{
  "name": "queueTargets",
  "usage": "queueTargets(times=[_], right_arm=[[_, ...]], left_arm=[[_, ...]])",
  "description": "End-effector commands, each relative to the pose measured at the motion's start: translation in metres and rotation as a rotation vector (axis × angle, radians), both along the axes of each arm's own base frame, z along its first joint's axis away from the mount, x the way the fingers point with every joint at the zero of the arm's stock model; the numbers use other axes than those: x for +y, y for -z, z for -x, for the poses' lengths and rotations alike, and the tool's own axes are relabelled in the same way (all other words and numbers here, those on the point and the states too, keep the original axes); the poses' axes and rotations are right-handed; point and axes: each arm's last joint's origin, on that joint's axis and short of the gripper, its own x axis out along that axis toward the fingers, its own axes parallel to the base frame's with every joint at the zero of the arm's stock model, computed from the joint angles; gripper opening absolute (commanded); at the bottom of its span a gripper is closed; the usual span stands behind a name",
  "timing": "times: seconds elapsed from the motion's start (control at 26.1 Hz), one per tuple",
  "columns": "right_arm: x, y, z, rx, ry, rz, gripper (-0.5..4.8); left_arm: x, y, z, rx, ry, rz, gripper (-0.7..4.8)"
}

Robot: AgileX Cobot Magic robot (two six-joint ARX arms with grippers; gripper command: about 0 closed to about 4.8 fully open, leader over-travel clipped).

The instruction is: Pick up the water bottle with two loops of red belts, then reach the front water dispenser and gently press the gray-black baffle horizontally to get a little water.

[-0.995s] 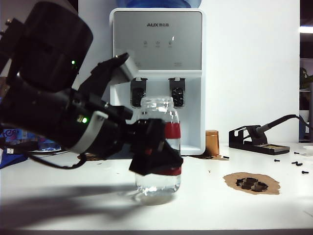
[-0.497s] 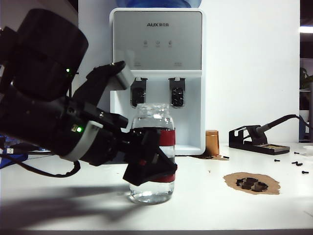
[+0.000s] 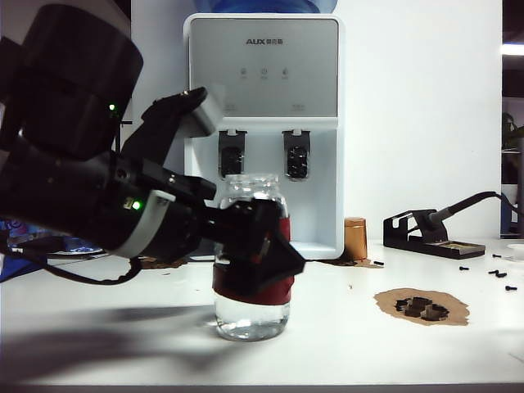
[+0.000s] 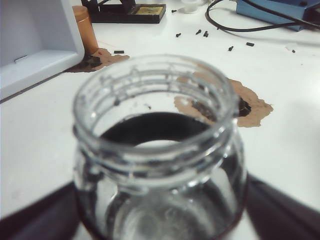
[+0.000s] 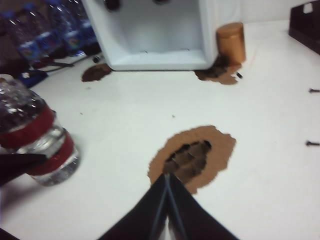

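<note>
In the exterior view the left gripper is covering the middle of the water bottle, hiding most of the upper red band. The left wrist view is cutting off the bottle's base and showing only blurred dark fingers at either side, so contact cannot be told. The water dispenser is running out of the right wrist view, its levers mostly unseen. The right gripper is pressing its tips together, the arm hidden.

A plain white wall stands behind my white surface, which is evenly lit and shadowed at the left, with dim shelving at the far right edge.
</note>
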Motion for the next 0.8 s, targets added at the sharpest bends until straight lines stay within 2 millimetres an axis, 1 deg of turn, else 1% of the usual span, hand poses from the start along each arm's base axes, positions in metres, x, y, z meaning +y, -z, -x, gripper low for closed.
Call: queueTargets(times=[0.04,0.19,0.34,0.5,0.61,0.8], right_arm=[[0.0,0.002,0.0,0.009,-0.004,0.008,-0.02],[0.001,0.002,0.0,0.01,-0.022,0.001,-0.02],[0.003,0.001,0.002,0.023,-0.105,-0.053,-0.02],[0.004,0.001,0.002,0.029,-0.129,-0.07,-0.02],[0.004,0.001,0.002,0.035,-0.126,-0.079,-0.02],[0.004,0.001,0.002,0.04,-0.123,-0.089,-0.02]], left_arm=[[-0.001,-0.003,-0.001,-0.017,0.001,0.015,4.79],[-0.001,-0.003,-0.001,-0.016,0.004,0.016,4.79],[0.0,-0.002,-0.001,-0.007,0.008,0.006,4.79],[0.002,0.001,0.0,0.02,0.024,-0.018,4.79],[0.01,0.006,0.0,0.037,0.019,-0.03,4.79],[0.034,0.016,0.004,0.072,0.059,-0.015,4.79]])
